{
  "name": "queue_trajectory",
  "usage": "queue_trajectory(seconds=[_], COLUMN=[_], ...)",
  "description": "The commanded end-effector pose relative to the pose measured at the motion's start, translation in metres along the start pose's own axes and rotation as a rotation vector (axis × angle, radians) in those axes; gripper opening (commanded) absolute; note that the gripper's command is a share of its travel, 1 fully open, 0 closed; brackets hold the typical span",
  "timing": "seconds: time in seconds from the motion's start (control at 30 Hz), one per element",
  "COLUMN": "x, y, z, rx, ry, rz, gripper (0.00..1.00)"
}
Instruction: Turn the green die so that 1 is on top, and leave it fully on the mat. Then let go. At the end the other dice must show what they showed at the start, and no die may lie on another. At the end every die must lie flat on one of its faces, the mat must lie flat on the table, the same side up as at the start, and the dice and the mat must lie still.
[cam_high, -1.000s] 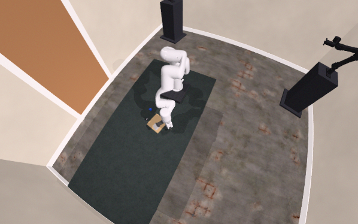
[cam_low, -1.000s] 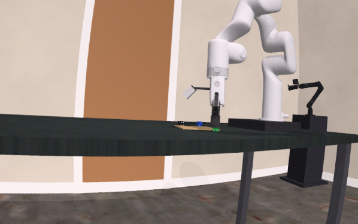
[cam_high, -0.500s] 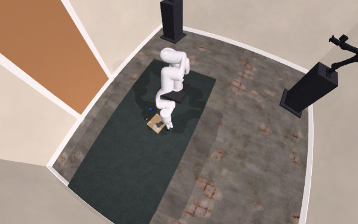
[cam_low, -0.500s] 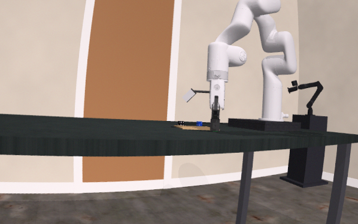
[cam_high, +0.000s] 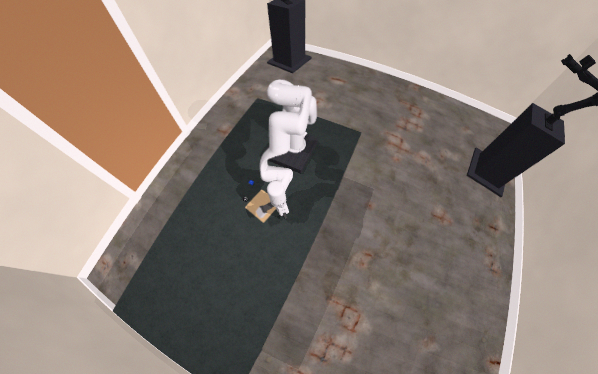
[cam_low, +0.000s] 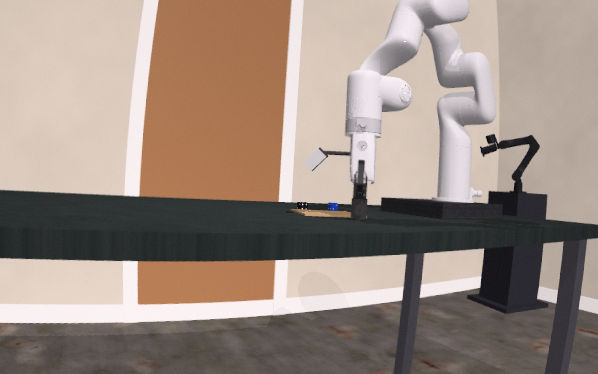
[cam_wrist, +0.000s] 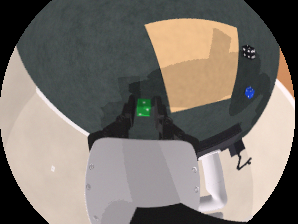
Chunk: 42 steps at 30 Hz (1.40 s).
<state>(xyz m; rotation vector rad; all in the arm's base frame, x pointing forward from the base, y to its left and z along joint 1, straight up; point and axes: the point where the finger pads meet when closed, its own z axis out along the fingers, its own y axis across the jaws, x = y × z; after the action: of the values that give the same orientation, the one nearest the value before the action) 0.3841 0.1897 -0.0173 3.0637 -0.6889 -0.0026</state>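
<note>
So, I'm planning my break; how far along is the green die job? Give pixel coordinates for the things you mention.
Not done yet: the open claw (cam_high: 283, 215) (cam_low: 359, 216) (cam_wrist: 144, 102) is down around the green die (cam_wrist: 144, 108). In hand: nothing gripped. Left: grasp, turn 1 up, set it on the mat (cam_high: 252, 206) (cam_low: 325, 214) (cam_wrist: 200, 42), release; it's beside it now.

green die (cam_wrist: 144, 107): hidden behind the end effector (cam_high: 283, 212) (cam_low: 359, 209) (cam_wrist: 145, 111) in the exterior view
blue die (cam_high: 251, 182) (cam_low: 333, 206) (cam_wrist: 249, 92): pips too small overhead
arm (cam_low: 455, 65): cut off at twelve o'clock, exterior view

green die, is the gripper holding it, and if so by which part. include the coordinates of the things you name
Nothing is held: the green die (cam_wrist: 144, 111) sits between the gripper's (cam_high: 283, 215) (cam_low: 359, 217) (cam_wrist: 144, 101) open fingers, apparently unclamped.
</note>
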Motion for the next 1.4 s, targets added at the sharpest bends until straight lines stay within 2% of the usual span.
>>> queue_trajectory(seconds=[0.0, 0.57, 0.6, 1.37], x=[0.0008, 0.0008, 0.0008, 0.0008], y=[-0.0011, -0.0011, -0.0011, -0.0011], z=[-0.0011, -0.0011, -0.0011, -0.0011], rx=[0.003, 0.003, 0.003, 0.003], ry=[0.002, 0.002, 0.002, 0.002], rz=[0.000, 0.000, 0.000, 0.000], gripper=[0.36, 0.36, 0.15, 0.15])
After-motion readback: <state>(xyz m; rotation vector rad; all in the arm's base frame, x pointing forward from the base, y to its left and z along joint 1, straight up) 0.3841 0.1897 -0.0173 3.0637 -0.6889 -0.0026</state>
